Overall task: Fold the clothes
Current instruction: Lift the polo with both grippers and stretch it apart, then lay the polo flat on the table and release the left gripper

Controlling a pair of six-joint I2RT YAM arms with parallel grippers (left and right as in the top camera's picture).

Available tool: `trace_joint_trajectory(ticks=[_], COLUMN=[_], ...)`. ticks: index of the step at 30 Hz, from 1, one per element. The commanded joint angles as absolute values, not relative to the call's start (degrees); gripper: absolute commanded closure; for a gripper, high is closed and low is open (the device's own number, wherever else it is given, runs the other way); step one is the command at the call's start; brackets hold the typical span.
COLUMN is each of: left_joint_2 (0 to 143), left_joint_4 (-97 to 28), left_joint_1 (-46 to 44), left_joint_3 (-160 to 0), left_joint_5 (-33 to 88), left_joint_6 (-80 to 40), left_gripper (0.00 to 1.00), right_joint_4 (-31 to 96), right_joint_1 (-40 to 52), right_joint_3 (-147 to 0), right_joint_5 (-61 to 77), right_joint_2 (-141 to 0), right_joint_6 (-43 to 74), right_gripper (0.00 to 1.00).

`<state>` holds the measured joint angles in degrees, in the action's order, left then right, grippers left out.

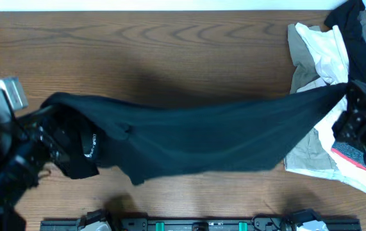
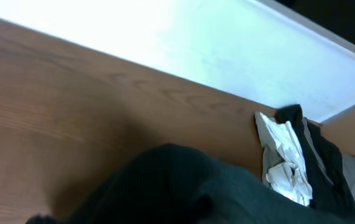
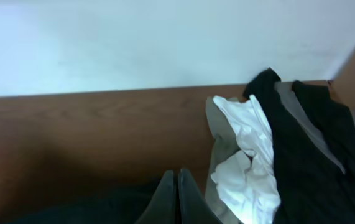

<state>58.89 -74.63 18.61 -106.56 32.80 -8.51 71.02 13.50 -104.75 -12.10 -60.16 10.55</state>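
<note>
At the right side of the table, the right gripper has its two fingers pressed together on a pinch of the black polo shirt. Its wrist view shows the fingertips closed tight, with dark cloth bunched just below them. From that pinch the shirt runs leftward as one long, taut band across the middle of the table, apparently lifted off the wood and sagging a little along its lower edge.

At the far end the left gripper is closed on the other side of the garment, where the cloth is gathered and some white lettering shows. Its own camera sees black fabric close up and the table beyond, not the fingers.

So the long axis lies left to right with an end in each gripper, and neither arm is nearer than the other. The right end hangs over the heap of white and beige garments. I'd guess laying it flat calls for both arms to shift left together before lowering, or the shirt lands on that heap.
</note>
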Motion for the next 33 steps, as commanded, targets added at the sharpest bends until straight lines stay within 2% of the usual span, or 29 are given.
trace_joint_trajectory(ticks=[1, 6, 10, 14, 18, 21, 25, 29, 33], left_joint_2=[65.5, 76.8, 86.4, 93.7, 96.5, 96.1, 95.4, 96.4, 99.0], left_joint_4=[-74.0, -70.7, -58.7, -44.3, -41.7, -44.2, -55.5, -69.8, -77.8], left_joint_1=[18.5, 17.3, 14.7, 12.4, 12.4, 13.3, 12.7, 10.0, 6.9], left_joint_3=[-106.7, -106.7, -106.8, -109.1, -118.1, -124.0, -126.6, -124.2, -117.8], left_joint_5=[32.6, 32.6, 32.6, 38.0, 37.9, 37.9, 37.9, 37.9, 37.8], left_joint_6=[-7.3, -7.3, -8.0, -9.3, -8.9, -7.8, -2.3, 5.9, 10.6], left_gripper=[0.94, 0.94, 0.94, 0.94, 0.94, 0.94, 0.94, 0.94, 0.94], right_joint_4=[71.0, 68.7, 60.8, 52.4, 51.5, 53.3, 60.9, 72.9, 81.5], right_joint_1=[12.6, 11.7, 8.9, 4.7, 2.1, 1.4, 1.4, 1.5, 1.5], right_joint_3=[-104.9, -104.9, -105.1, -108.6, -116.9, -121.9, -123.2, -122.4, -120.0], right_joint_5=[-14.0, -13.9, -13.9, -11.5, -11.6, -11.6, -11.6, -11.6, -11.6], right_joint_2=[-66.5, -78.2, -88.2, -94.4, -95.6, -95.5, -95.6, -97.7, -100.9], right_joint_6=[8.1, 7.6, 7.6, 8.6, 10.2, 8.3, 6.1, 6.2, 6.1], right_gripper=[0.99, 0.99, 0.99, 0.99, 0.99, 0.99, 0.99, 0.99, 0.99])
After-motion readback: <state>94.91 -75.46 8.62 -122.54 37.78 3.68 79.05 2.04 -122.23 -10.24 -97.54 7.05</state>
